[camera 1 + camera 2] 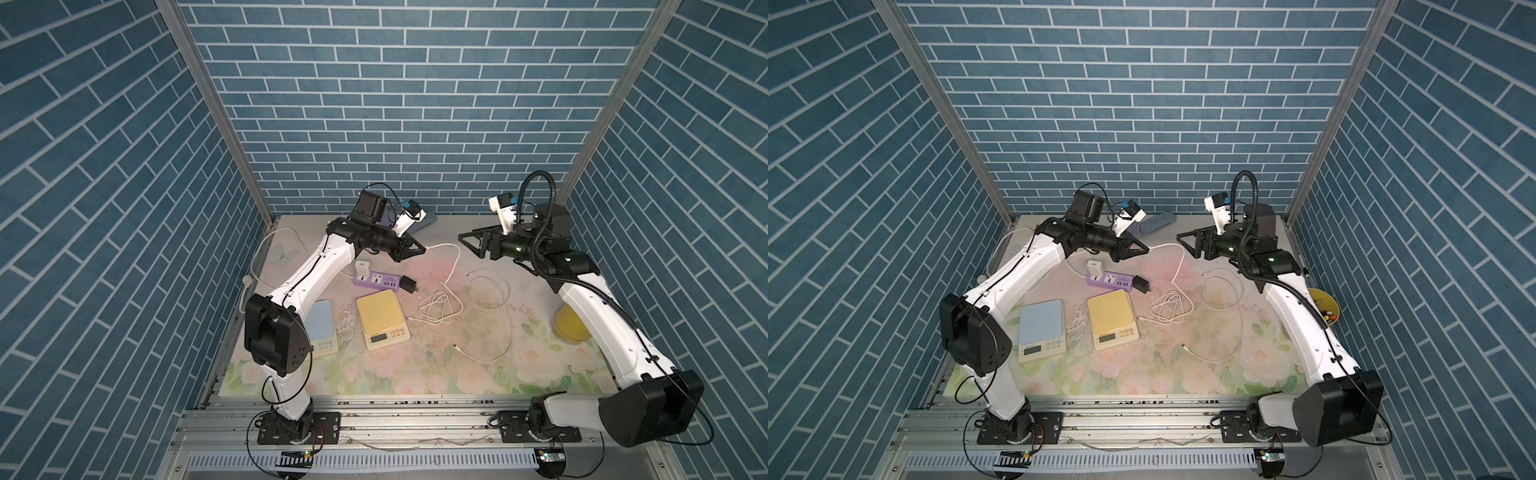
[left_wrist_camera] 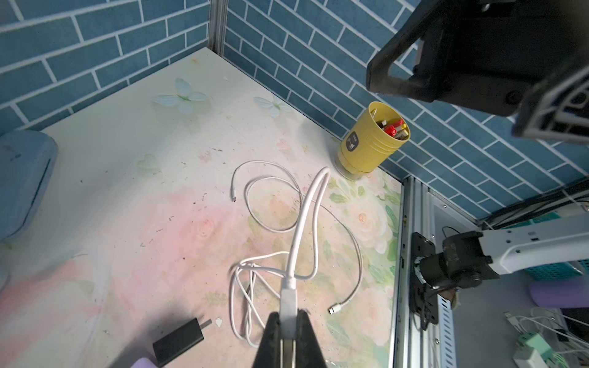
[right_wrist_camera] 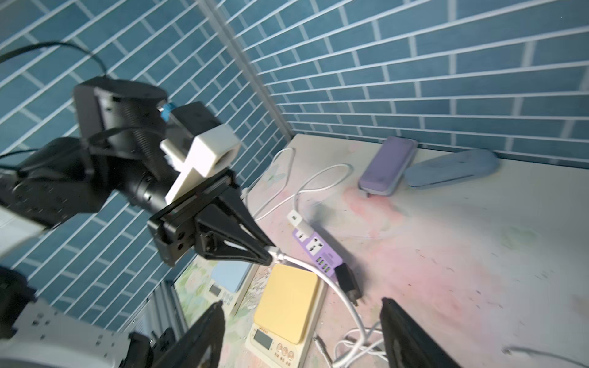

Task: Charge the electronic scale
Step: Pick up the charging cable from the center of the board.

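Note:
Two electronic scales sit on the floral mat: a yellow-topped scale [image 1: 382,318] [image 1: 1112,318] [image 3: 287,309] in the middle and a blue-topped scale [image 1: 322,328] [image 1: 1042,328] to its left. My left gripper [image 1: 424,249] [image 1: 1147,250] [image 2: 288,315] [image 3: 269,255] is shut on the USB plug [image 2: 287,298] of a white cable [image 1: 451,257], held above the mat. The cable trails down to a loose coil [image 1: 436,307] [image 2: 245,286]. My right gripper [image 1: 467,245] [image 1: 1183,245] [image 3: 301,306] faces the left one, open and holding nothing.
A purple power strip [image 1: 376,280] [image 3: 318,251] lies behind the scales, with a white adapter [image 1: 362,269] plugged in and a black charger [image 1: 409,286] [image 2: 178,341] at its end. A second thin cable [image 1: 486,291] lies right. A yellow pen cup [image 1: 571,328] [image 2: 371,143] stands by the right wall; two cases [image 3: 387,165] lie at the back.

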Tool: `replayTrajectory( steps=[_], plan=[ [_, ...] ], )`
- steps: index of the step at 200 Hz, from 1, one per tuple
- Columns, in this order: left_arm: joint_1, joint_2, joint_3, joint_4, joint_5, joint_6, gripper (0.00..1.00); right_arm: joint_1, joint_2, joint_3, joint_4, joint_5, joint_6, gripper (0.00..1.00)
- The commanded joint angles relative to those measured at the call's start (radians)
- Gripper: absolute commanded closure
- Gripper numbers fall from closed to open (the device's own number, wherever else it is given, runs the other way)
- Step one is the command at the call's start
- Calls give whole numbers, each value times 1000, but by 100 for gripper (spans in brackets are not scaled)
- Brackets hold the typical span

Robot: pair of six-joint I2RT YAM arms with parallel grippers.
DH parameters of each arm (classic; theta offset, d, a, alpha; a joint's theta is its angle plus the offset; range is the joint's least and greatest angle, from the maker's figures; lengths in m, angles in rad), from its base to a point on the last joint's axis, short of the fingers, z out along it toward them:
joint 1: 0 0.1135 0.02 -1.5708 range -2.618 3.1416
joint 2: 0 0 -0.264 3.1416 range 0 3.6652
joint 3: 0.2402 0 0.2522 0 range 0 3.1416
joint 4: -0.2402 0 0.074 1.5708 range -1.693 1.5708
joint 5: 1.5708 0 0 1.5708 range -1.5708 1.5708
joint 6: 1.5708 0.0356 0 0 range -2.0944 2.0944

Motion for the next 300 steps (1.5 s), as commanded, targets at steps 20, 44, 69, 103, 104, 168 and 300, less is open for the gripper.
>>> replayTrajectory(
  steps=[20,44,69,103,104,168,300],
  plan=[
    [38,-67,-44,-42,167,55,100,79,200,156,-166,-104,-183,21],
    [51,-55,-46,-81,229,70,100,104,305,266,-261,-198,-237,29],
    [60,-53,-58,-81,247,62,100,121,379,331,-316,-302,-259,58],
    [95,-54,-89,-30,241,5,99,123,404,345,-333,-353,-267,83],
    [95,-54,-89,-28,241,3,99,123,403,346,-333,-354,-267,83],
    [144,-75,-176,90,72,-187,92,123,287,318,-252,218,10,49],
    [172,-219,-402,460,121,-453,92,275,346,4,579,299,856,45]
  ],
)
